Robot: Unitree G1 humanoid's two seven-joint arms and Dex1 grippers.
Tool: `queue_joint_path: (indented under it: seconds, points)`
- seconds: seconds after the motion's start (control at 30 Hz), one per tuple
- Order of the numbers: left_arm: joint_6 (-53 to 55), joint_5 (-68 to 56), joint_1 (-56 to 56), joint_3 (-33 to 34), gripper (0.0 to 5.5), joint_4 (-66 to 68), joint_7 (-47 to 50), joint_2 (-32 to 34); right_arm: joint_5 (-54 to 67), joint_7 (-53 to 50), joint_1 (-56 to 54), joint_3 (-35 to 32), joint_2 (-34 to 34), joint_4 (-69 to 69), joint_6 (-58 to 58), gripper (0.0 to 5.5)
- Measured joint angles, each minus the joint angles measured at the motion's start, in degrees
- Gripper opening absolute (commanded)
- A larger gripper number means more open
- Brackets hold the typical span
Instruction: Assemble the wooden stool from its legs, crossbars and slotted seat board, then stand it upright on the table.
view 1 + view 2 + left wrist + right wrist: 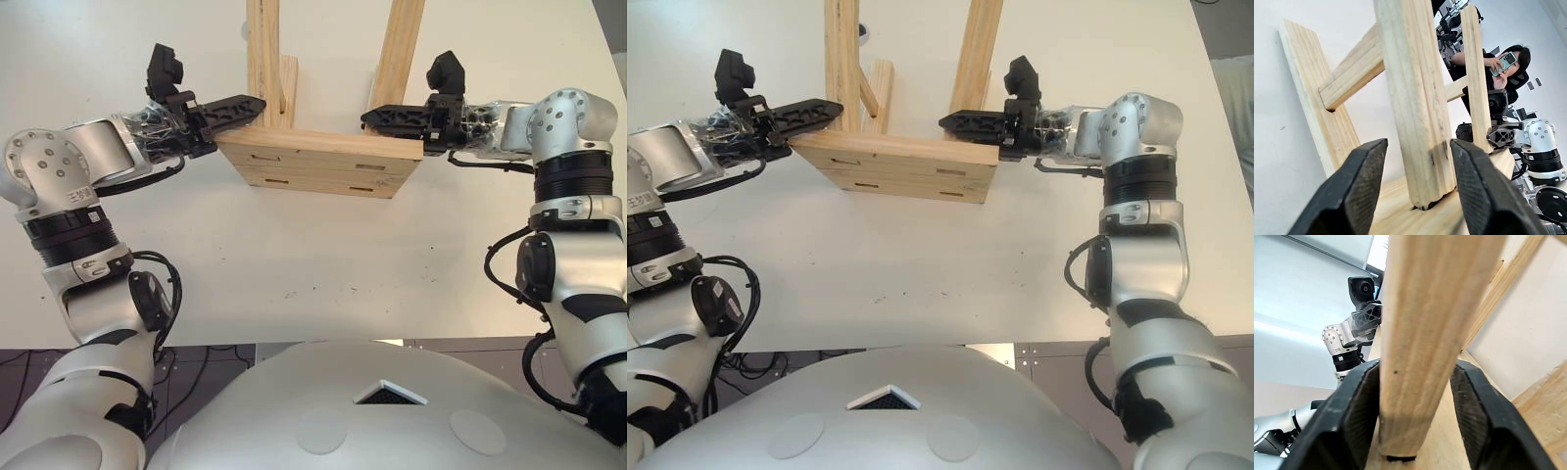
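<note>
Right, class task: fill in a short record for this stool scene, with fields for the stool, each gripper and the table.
stool: assembled, not standing on its legs
seat board: nearest the robot, slots showing, legs pointing away
crossbar: joins two legs
left gripper: at the left leg, close to the seat board
right gripper: shut on the right leg, close to the seat board
table: white
</note>
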Motion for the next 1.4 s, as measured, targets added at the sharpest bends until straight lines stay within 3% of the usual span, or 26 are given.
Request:
queue_joint_path:
  seconds: [0.13, 0.27, 0.4, 0.63, 0.77, 0.97, 1.13, 1.27, 1.4]
  points:
    - [-3.68, 0.27, -0.63, -0.85, 2.35, 2.76, -0.22, 0.38, -0.05, -0.91, -0.57, -0.56, 0.14, 3.30, -1.15, 3.07]
    - [-7.29, 4.43, -0.56, -0.33, 2.35, 7.98, -0.18, 7.37, -0.17, -1.97, -1.87, -3.54, -0.71, 7.14, -1.28, 3.07]
    - [-7.62, 4.38, -0.63, 0.06, 2.35, 8.97, -0.82, 7.78, -0.30, -3.32, -2.37, -6.27, -0.86, 8.44, -1.23, 3.07]
    - [-11.42, 4.29, 1.39, -0.22, 2.35, 8.01, -2.72, 6.36, -0.40, -4.19, -2.84, -8.77, -2.54, 7.01, -1.96, 4.26]
    - [-13.28, 4.30, 2.16, -0.80, 2.35, 7.40, -3.39, 5.36, -0.88, -5.30, -2.94, -9.16, -2.54, 7.08, -3.84, 4.26]
    - [-31.10, 9.74, 10.28, -6.29, 2.35, 0.78, -13.80, 7.48, -6.88, -3.19, -0.97, -7.82, -8.54, 5.49, -14.70, 4.26]
    - [-49.48, 20.58, 14.49, -13.48, 2.35, 2.33, -23.93, 14.31, -13.24, 4.22, 9.86, -2.70, -14.27, -2.32, -29.46, 4.26]
    - [-54.80, 23.11, 17.80, -17.94, 2.35, 2.77, -33.40, 18.62, -16.27, 11.62, 19.46, 2.90, -16.29, -11.40, -37.12, 4.26]
    - [-58.09, 24.61, 15.41, -18.95, 2.35, 5.97, -32.73, 16.81, -16.24, 12.65, 20.63, 3.75, -15.89, -14.47, -38.83, 4.26]
